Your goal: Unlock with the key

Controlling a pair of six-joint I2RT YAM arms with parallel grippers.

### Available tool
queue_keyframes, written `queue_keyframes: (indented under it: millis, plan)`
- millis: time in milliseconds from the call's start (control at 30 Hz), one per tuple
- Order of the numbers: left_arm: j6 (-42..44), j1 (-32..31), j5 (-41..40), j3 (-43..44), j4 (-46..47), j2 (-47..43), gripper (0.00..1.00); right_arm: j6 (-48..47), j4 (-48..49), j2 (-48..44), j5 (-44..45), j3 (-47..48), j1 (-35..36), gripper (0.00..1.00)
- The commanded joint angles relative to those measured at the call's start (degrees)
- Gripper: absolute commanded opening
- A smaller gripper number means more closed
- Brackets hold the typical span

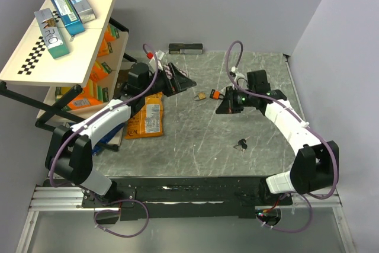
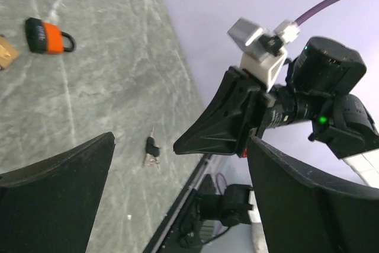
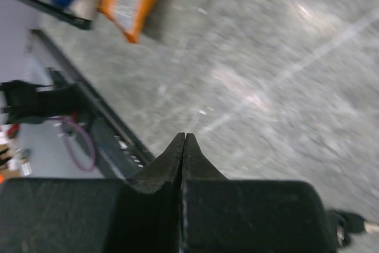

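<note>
The key (image 1: 241, 144) lies flat on the bench (image 1: 195, 164), near of centre and a little to the right, touching nothing else. The left jaws stand wide open and empty over the far left of the bench, just beyond an orange packet (image 1: 147, 119). The right jaws are pressed fully shut with nothing between them. Their tips sit just in front of the orange padlock (image 1: 215, 94), which lies beside a brass padlock (image 1: 201, 96) at the far middle. Both padlocks are well apart from the key. In the left wrist view the key shows a black head, alone on the grey surface. A dark shape at the lower right edge of the right wrist view may be the key, but it is too blurred to tell.
</note>
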Motion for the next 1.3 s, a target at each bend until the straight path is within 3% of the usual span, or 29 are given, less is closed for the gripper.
queue_keyframes:
  millis: [0,133,233,267,433,667,800,933,1033,1267]
  plan:
    - [-5.6,0.1,5.4,-1.6,8.4,-0.1,0.99,1.1,2.0,-3.0,-9.9,5.2,0.5,0.0]
    - [-5.7,0.1,4.9,-2.0,7.5,0.2,0.99,0.6,-0.9,-3.7,-2.6,4.8,0.4,0.0]
    - [-2.7,0.1,3.1,0.0,2.0,-0.2,0.99,1.5,-8.0,-3.8,16.7,4.1,0.4,0.01]
    - [-1.8,0.1,2.8,0.3,-0.3,-0.6,0.99,2.0,-9.7,-3.9,25.7,3.7,0.4,0.07]
    - [0.6,0.1,1.6,-0.2,-2.0,-1.6,0.98,5.2,-13.9,-2.7,36.5,-2.6,-1.7,0.47]
    - [2.1,0.0,2.9,-0.2,-3.4,-1.6,0.97,6.5,-13.9,2.1,41.5,-7.5,-2.8,0.64]
    - [3.5,0.0,2.5,-0.3,-5.2,-2.2,0.96,5.3,-13.9,5.5,41.6,-7.4,-2.6,0.65]
    - [4.4,0.1,2.6,-0.2,-6.2,-2.5,0.96,5.9,-13.9,8.3,40.9,-7.2,-2.2,0.59]
    - [4.8,0.0,2.7,0.3,-6.7,-2.3,0.96,6.2,-14.2,10.4,40.1,-7.0,-2.0,0.49]
    - [5.4,0.1,3.1,0.7,-7.4,-2.2,0.96,7.5,-14.7,11.4,39.8,-8.2,-0.6,0.41]
